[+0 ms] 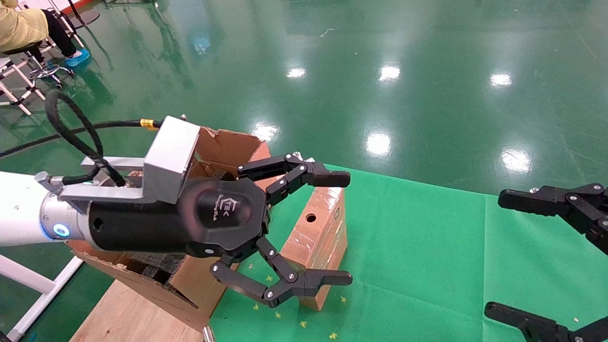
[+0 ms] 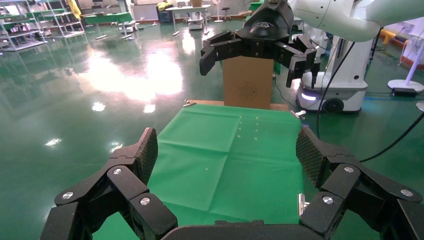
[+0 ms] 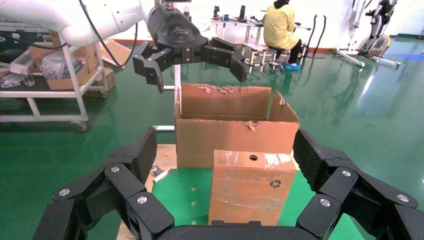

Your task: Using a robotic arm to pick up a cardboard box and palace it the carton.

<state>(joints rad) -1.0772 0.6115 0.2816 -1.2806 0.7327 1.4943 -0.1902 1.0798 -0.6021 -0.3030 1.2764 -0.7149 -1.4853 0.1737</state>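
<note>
The small taped cardboard box [image 1: 316,237] stands upright on the green cloth [image 1: 427,247], with the round hole near its top. It also shows in the right wrist view [image 3: 252,187], with its recycling mark. The large torn carton [image 1: 223,142] stands just behind it [image 3: 230,135], with black foam [image 1: 156,266] inside. My left gripper [image 1: 350,229], on the white arm, is open and empty. It hangs in the air above the box and carton [image 3: 199,79]. The box is out of its own wrist view [image 2: 226,150]. My right gripper [image 1: 494,256] is open and empty, facing the box from across the cloth [image 3: 225,145].
Another plain brown box [image 2: 247,95] stands at the cloth's far end, behind the right gripper [image 2: 257,70]. The bare wooden tabletop [image 1: 128,313] lies beside the carton. A person in yellow [image 1: 19,23] sits beyond the table. A shelving cart [image 3: 50,65] stands on the green floor.
</note>
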